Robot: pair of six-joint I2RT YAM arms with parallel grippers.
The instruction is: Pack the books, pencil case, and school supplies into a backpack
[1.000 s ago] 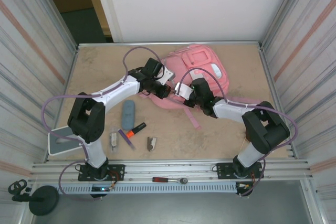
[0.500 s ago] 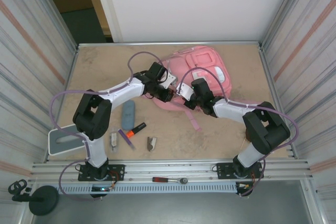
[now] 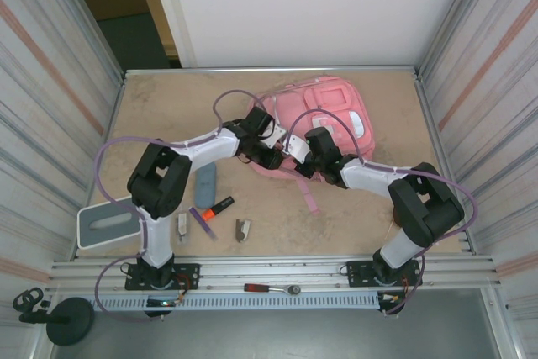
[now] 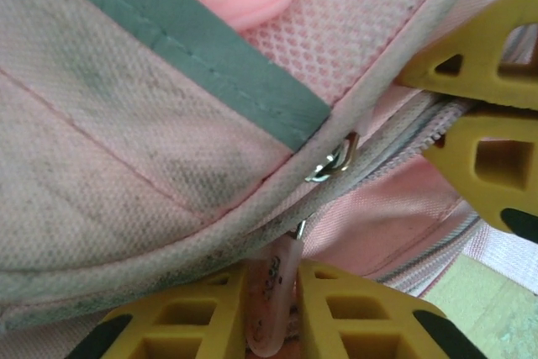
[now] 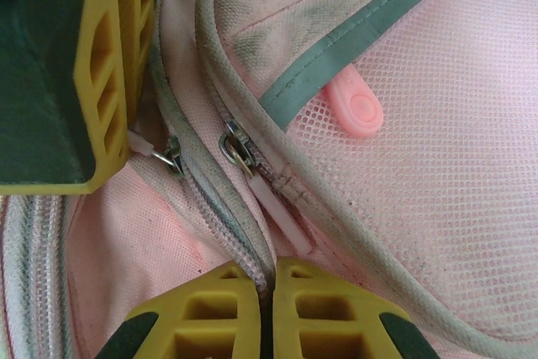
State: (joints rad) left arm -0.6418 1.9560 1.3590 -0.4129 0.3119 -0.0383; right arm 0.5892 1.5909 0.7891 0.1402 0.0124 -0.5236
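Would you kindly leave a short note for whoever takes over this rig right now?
Left end effector: slightly open around the zipper pull of the backpack.
Right end effector: shut, seemingly pinching the backpack seam beside the zip.
On the table by the left arm's base: pencil case, highlighter, purple pen, silvery piece, clip.
Done: zip reached; how far open, I cannot tell.
Left: open the zip, pack these items.
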